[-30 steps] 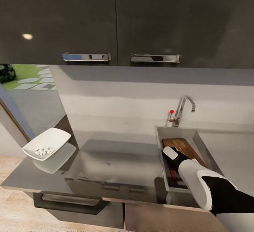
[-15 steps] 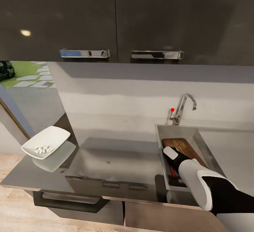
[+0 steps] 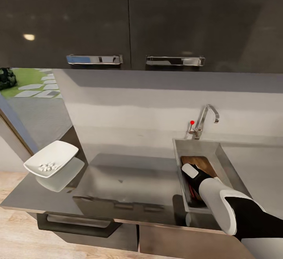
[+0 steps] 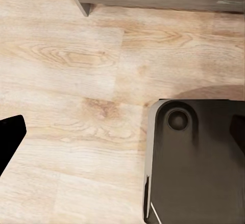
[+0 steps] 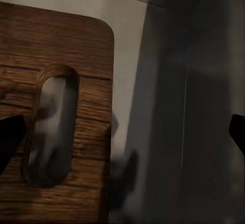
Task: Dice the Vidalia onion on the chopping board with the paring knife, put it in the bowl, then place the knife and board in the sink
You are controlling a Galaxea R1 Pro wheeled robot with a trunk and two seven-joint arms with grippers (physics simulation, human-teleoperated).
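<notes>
Fingertips of the right gripper (image 5: 122, 137) sit spread wide at the frame edges, empty, above the chopping board (image 5: 56, 127) lying in the sink (image 3: 220, 152). Its arm slants down from lower right. At left, the bowl (image 3: 53, 158) rests on the countertop (image 3: 129, 180).

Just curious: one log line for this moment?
right gripper: open, in steel sink | brown wooden chopping board: in sink | white bowl: diced onion

brown chopping board (image 3: 202, 163), white bowl (image 3: 53, 158)
</notes>
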